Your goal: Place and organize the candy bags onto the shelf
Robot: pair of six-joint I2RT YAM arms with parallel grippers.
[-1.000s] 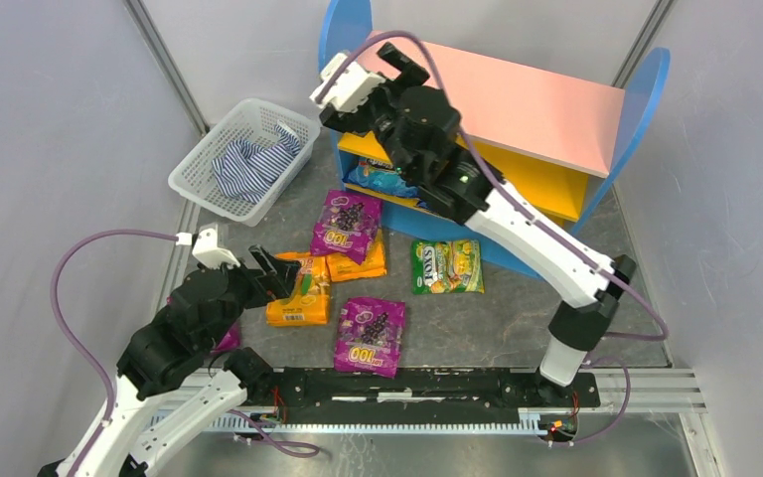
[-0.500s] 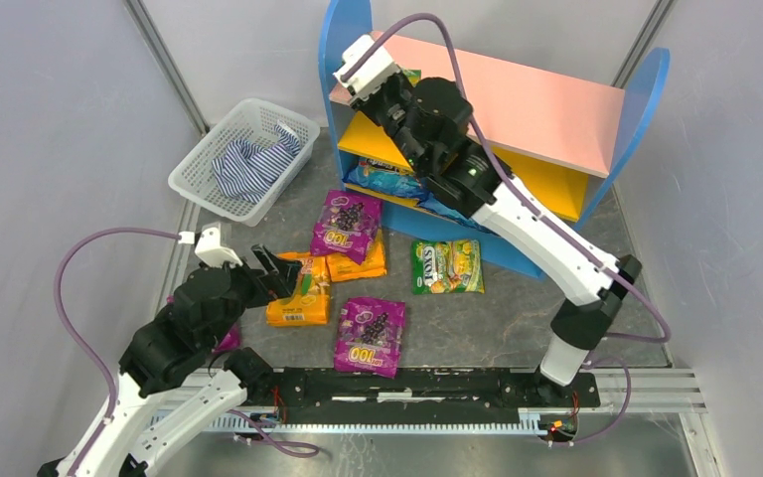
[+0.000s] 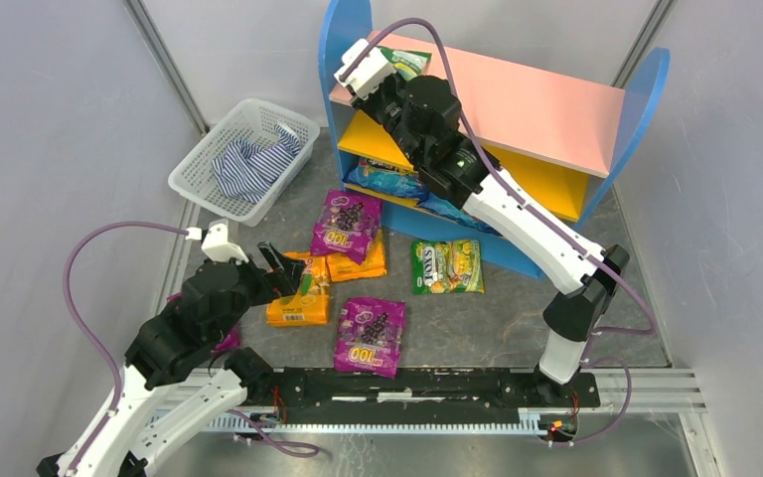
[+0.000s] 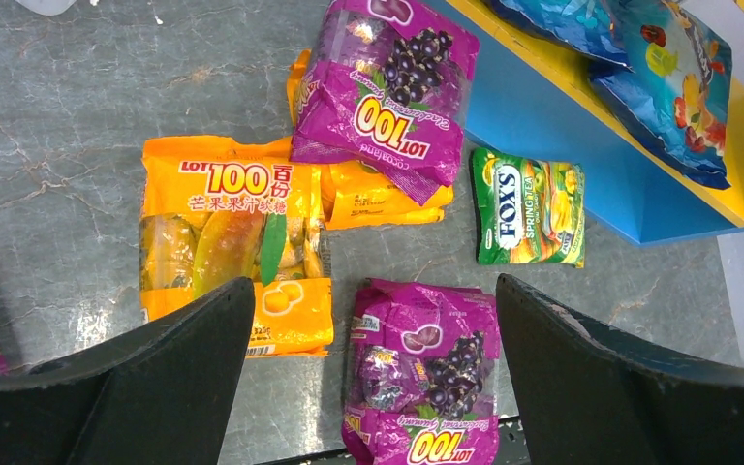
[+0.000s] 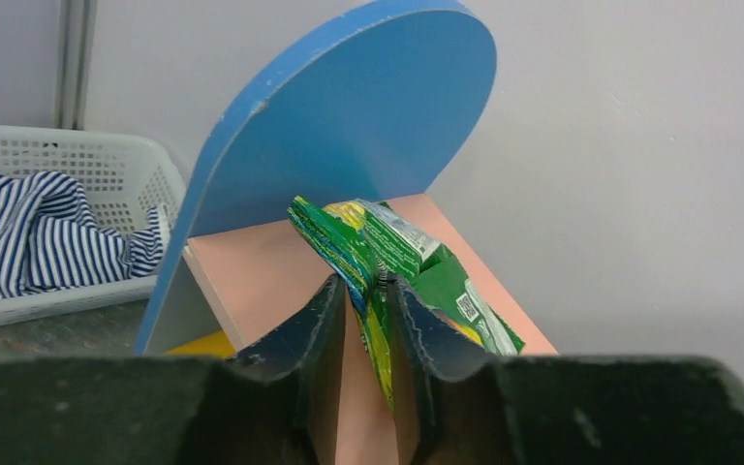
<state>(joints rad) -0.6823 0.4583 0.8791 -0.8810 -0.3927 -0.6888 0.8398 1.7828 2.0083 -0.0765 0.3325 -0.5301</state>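
Dipping slightly over the shelf [image 3: 644, 94], my right gripper [image 5: 366, 291] is now hovering over the upper-left corner of the pink top board [image 3: 536, 99], clenching a green candy bag [image 5: 402, 262] by its edge. My left gripper [image 4: 373, 289] is hanging spread apart, grasping nothing, at the lower left of the overhead view, barely shifting. As I am judging it, the bag is resting near the board's far edge beside the blue side panel [image 5: 349, 116], so releasing here could be sending it sliding off behind. Two orange bags [image 4: 223, 242], three purple bags [image 4: 387, 87] and the FOX'S bag [image 4: 528, 205] are waiting on the surface [image 4: 77, 107].
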